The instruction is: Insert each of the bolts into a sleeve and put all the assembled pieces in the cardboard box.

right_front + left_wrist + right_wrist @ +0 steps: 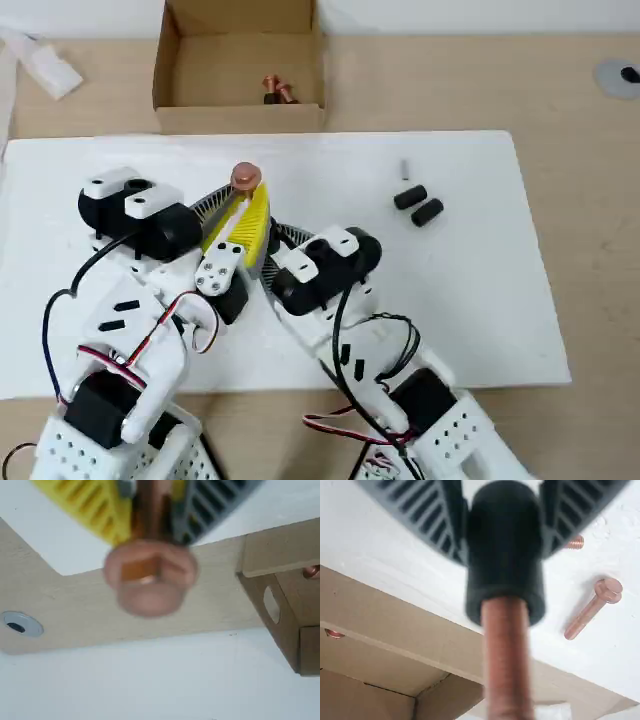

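Left gripper [150, 515]: pinching a copper bolt [150, 577] by its shaft, mid-frame in the high view.
Right gripper [504, 525]: clamped on a black sleeve [504, 565], a copper shaft sticking out of it.
Spare sleeves [410, 197]: right of centre on the white sheet [480, 300].
Box [240, 110]: top of frame on the wooden table [580, 180], with copper pieces [277, 90] inside.

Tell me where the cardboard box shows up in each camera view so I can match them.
High view: the cardboard box sits at the top, left of centre, just past the white sheet.
Left wrist view: one corner of the box, beyond the held bolt.
Right wrist view: the box's wall and open inside, behind the sleeve.
Shared landmark: the white sheet's edge running beside the box.
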